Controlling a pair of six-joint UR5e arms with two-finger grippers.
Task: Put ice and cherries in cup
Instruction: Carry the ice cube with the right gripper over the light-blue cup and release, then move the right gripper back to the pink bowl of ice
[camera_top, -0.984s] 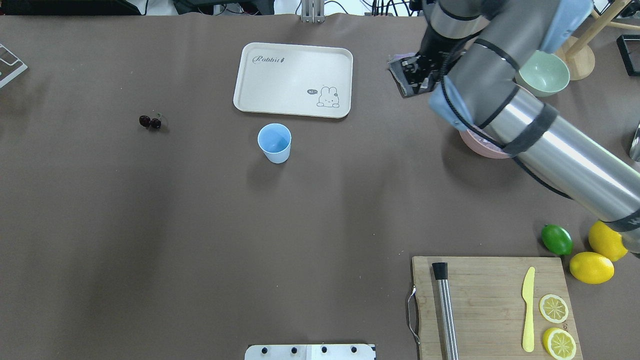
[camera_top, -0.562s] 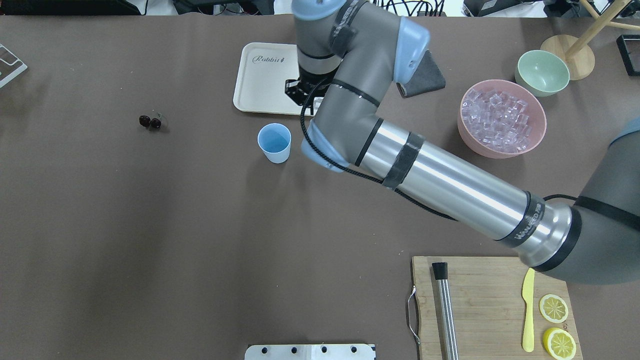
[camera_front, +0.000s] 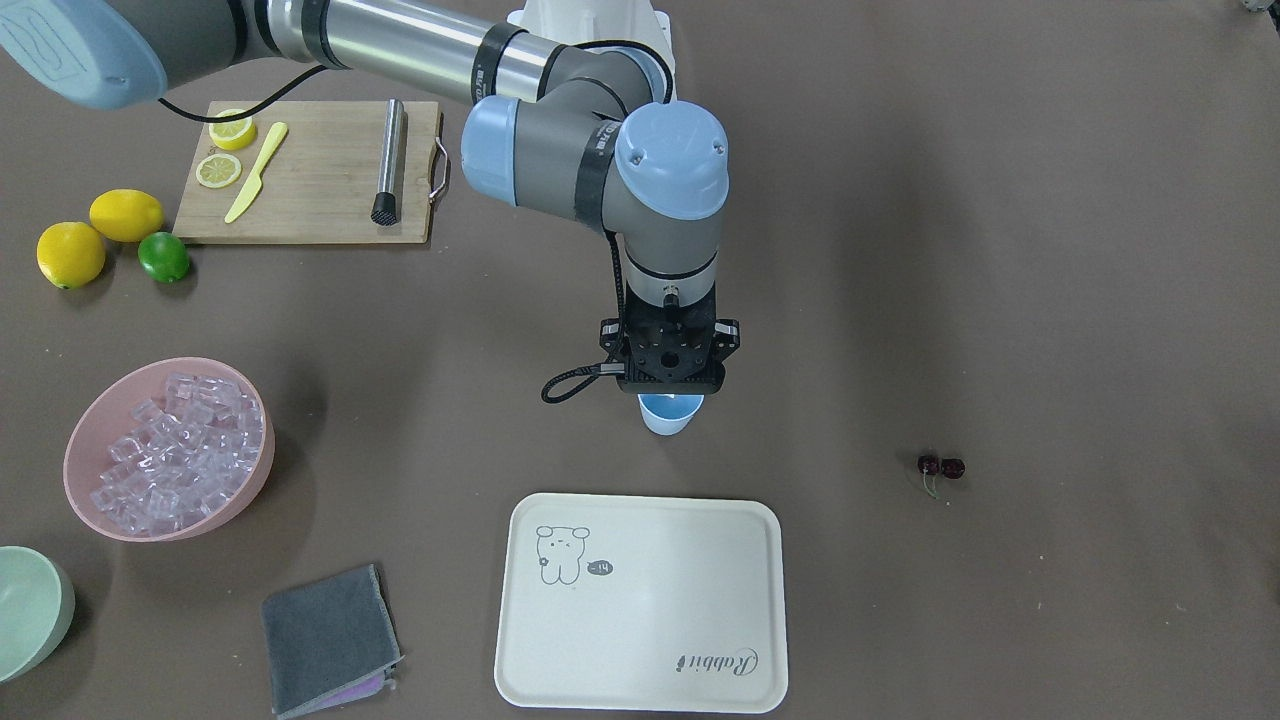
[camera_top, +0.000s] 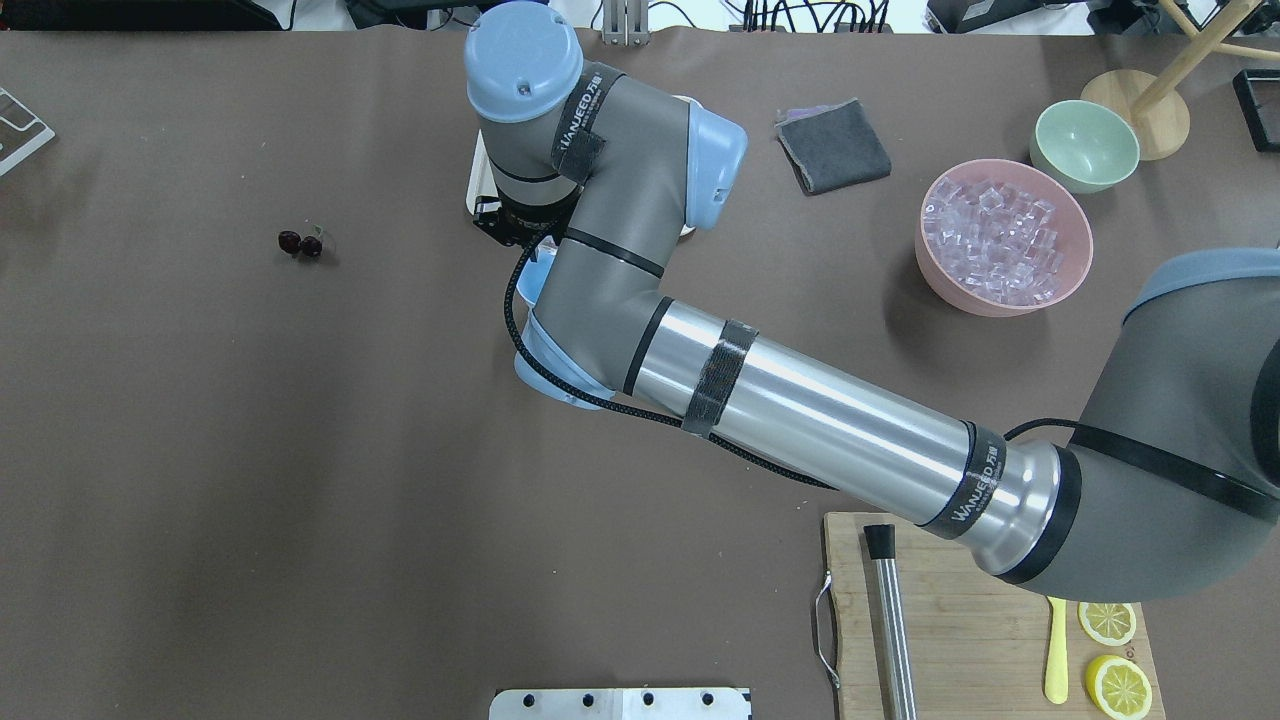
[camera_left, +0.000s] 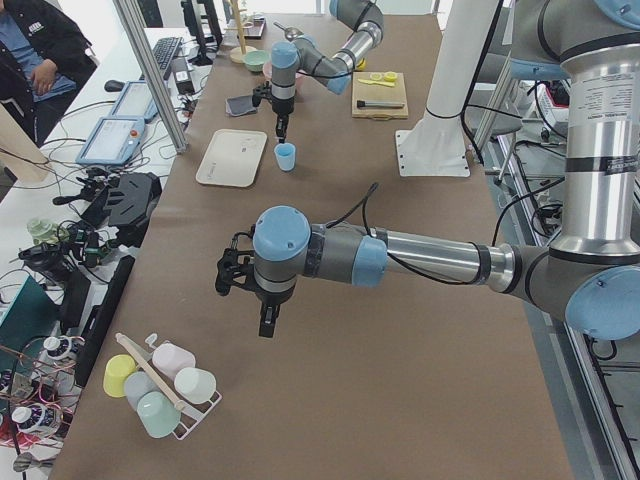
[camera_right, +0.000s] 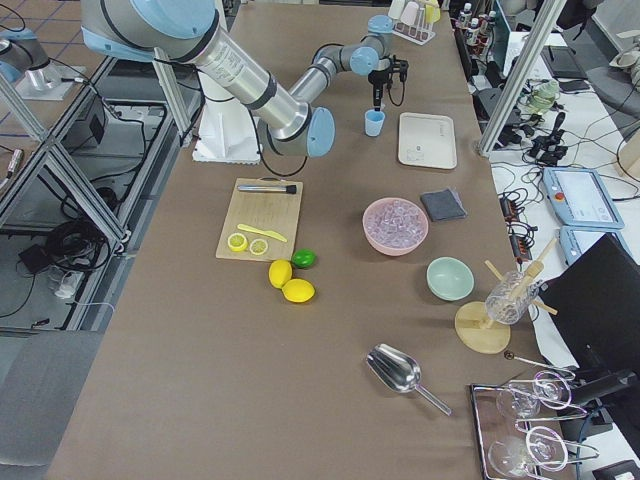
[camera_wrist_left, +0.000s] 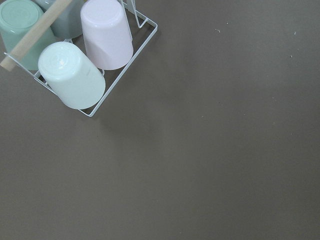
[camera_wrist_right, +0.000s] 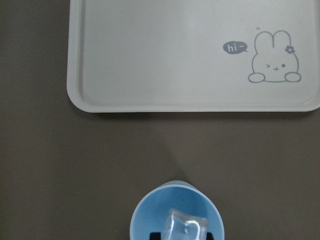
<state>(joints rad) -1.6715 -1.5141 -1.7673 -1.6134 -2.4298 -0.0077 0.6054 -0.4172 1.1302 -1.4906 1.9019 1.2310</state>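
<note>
The light blue cup (camera_front: 668, 412) stands upright near the cream tray; it also shows in the right wrist view (camera_wrist_right: 150, 215). My right gripper (camera_wrist_right: 185, 234) hangs straight over the cup, shut on one clear ice cube (camera_wrist_right: 184, 226) held above its mouth. More ice (camera_top: 990, 240) fills the pink bowl (camera_top: 960, 295). The cherries (camera_top: 300, 243) lie alone on the table far to the left, also seen in the front view (camera_front: 940, 466). My left gripper (camera_left: 265, 325) shows only in the exterior left view, far from the cup; I cannot tell if it is open.
The cream tray (camera_front: 640, 600) lies just beyond the cup. A grey cloth (camera_top: 832, 145), a pale green bowl (camera_top: 1085, 145) and a cutting board (camera_front: 310, 170) with lemons and a lime (camera_front: 163, 257) are on the right. A cup rack (camera_wrist_left: 75, 55) sits under the left wrist.
My right arm has swung left from the pink bowl, past the tray, to over the cup. The cup and cherries have not moved.
</note>
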